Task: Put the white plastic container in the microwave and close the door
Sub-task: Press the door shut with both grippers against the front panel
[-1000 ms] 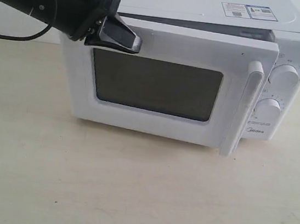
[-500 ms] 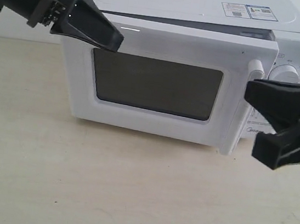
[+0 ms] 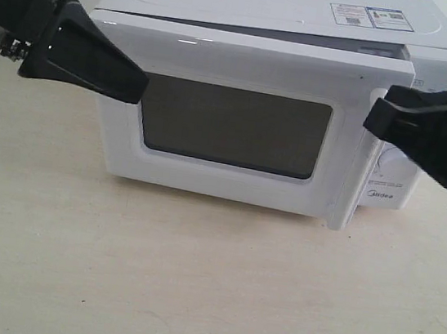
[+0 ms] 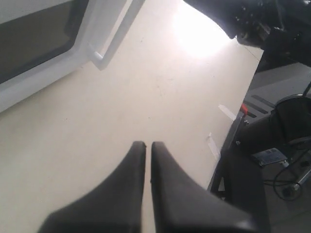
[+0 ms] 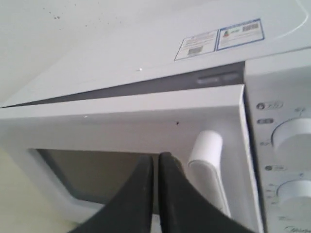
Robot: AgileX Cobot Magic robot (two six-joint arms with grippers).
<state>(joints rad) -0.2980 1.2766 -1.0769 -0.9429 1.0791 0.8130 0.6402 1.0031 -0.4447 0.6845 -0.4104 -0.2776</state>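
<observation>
White-framed, dark-windowed door stands slightly ajar on white boxy microwave by the table's far edge, white plastic container unseen; right gripper, jaws together like left gripper, should push squarely beside white bar handle until latched.

Bright glare on table, fingers blurred

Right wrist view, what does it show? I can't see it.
A white microwave seen close up, its door open just a crack. The right gripper, black and shut, points at the door beside the white handle.
</observation>
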